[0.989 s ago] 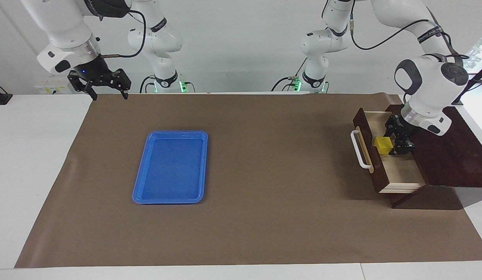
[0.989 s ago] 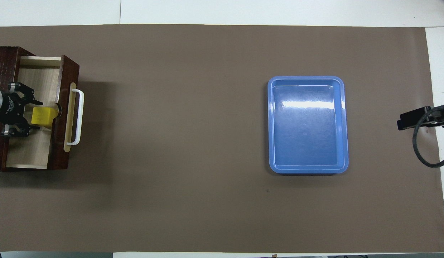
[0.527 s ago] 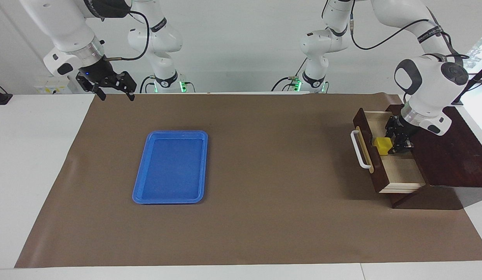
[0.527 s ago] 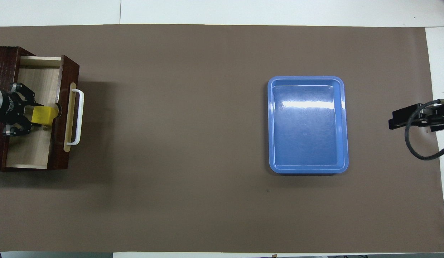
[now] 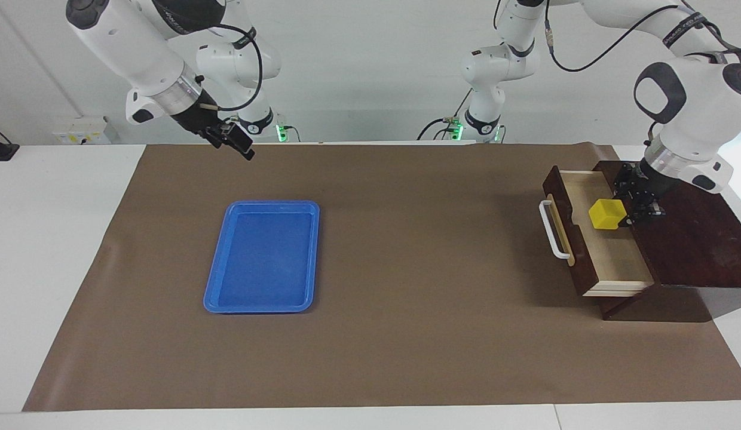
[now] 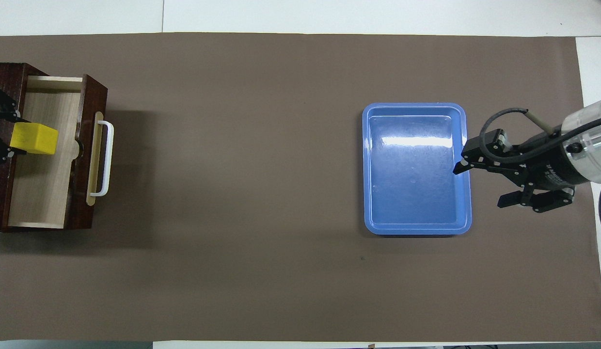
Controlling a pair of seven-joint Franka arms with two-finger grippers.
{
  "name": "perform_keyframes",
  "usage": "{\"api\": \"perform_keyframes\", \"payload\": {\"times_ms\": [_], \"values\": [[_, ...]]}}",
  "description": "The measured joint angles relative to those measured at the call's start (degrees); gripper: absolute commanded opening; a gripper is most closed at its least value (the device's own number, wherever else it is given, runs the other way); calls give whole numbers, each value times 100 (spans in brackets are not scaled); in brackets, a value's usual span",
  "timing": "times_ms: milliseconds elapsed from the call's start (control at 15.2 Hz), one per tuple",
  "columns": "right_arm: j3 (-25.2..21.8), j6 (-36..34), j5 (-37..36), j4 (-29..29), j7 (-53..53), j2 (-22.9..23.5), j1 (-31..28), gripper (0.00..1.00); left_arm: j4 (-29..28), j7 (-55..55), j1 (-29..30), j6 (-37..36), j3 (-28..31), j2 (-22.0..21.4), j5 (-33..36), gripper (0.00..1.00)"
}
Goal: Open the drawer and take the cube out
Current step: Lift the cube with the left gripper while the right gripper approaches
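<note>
The drawer (image 5: 563, 222) of the dark wooden box (image 5: 696, 245) stands pulled open at the left arm's end of the table. Its pale inside (image 6: 43, 189) and white handle (image 6: 104, 157) show. My left gripper (image 5: 626, 210) is shut on the yellow cube (image 5: 608, 214) and holds it in the air over the open drawer. In the overhead view the cube (image 6: 35, 138) hangs over the drawer and the left gripper (image 6: 7, 132) shows at the picture's edge. My right gripper (image 5: 234, 141) is open and empty, raised in the air; in the overhead view the right gripper (image 6: 480, 186) is over the mat beside the blue tray.
A flat blue tray (image 5: 272, 204) lies on the brown mat (image 5: 418, 269) toward the right arm's end; it also shows in the overhead view (image 6: 417, 105). Nothing lies in the tray.
My left gripper closed on the cube and has lifted it up off the drawer floor. My right arm has swung in over the mat toward the blue tray.
</note>
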Motion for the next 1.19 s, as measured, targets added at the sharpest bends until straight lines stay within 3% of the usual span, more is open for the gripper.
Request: {"api": "perform_keyframes", "payload": {"times_ms": [198, 396, 791, 989, 1187], "values": [[10, 349, 572, -193, 1234, 84, 359, 100, 681, -576, -465, -653, -107, 221, -17, 0], [28, 895, 1114, -334, 2276, 336, 784, 100, 1013, -1391, -1156, -869, -144, 362, -20, 0], [32, 2649, 2209, -559, 4045, 987, 1750, 100, 958, -3212, -2384, -421, -178, 495, -257, 0], [39, 3562, 2745, -734, 4429, 1230, 2307, 100, 767, -3675, -2853, -97, -179, 537, -264, 0], [28, 3844, 3066, -826, 4453, 1353, 2406, 100, 645, -3883, -3005, 47, -176, 555, -264, 0]]}}
